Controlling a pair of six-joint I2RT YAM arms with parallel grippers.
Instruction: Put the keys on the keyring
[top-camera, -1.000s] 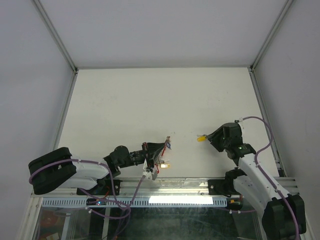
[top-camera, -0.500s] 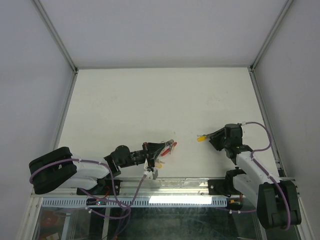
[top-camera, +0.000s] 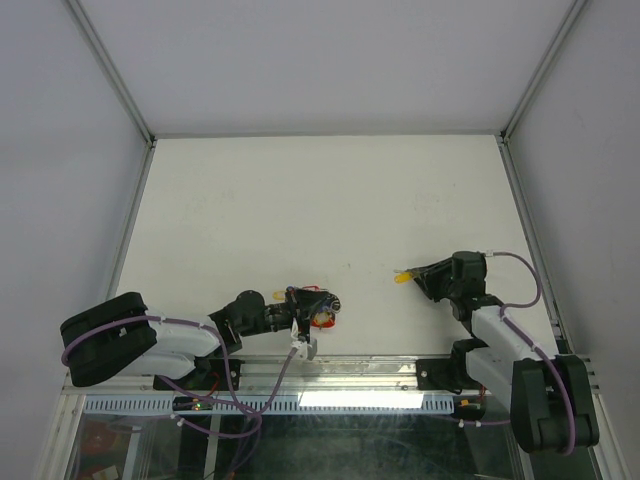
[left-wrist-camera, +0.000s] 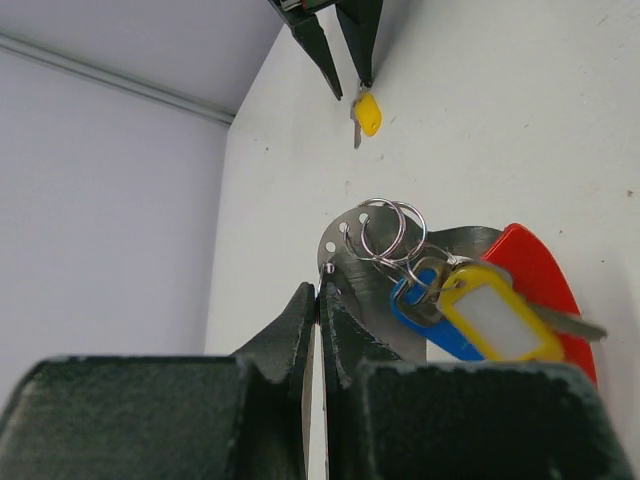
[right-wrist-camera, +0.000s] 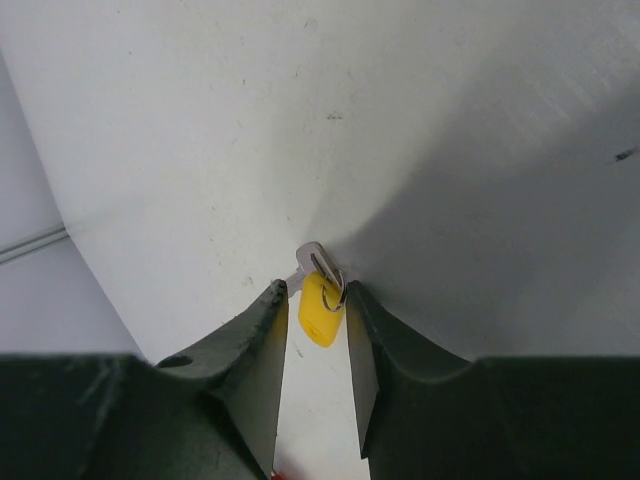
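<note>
Left claw (left-wrist-camera: 318, 300) is almost fully closed and pinches the thin grey edge of the keyring (left-wrist-camera: 540, 275). The keyring sits low in the middle of the top view, with blue and yellow tagged keys (left-wrist-camera: 465, 315) already on it. Your right claw (right-wrist-camera: 315, 292) stands partly open around the loose yellow key (right-wrist-camera: 320, 308), which lies on the tabletop (right-wrist-camera: 480, 120) right of centre. I judge the pick-up is the step in hand. You need to close on the tag, then carry it to the ring.
</note>
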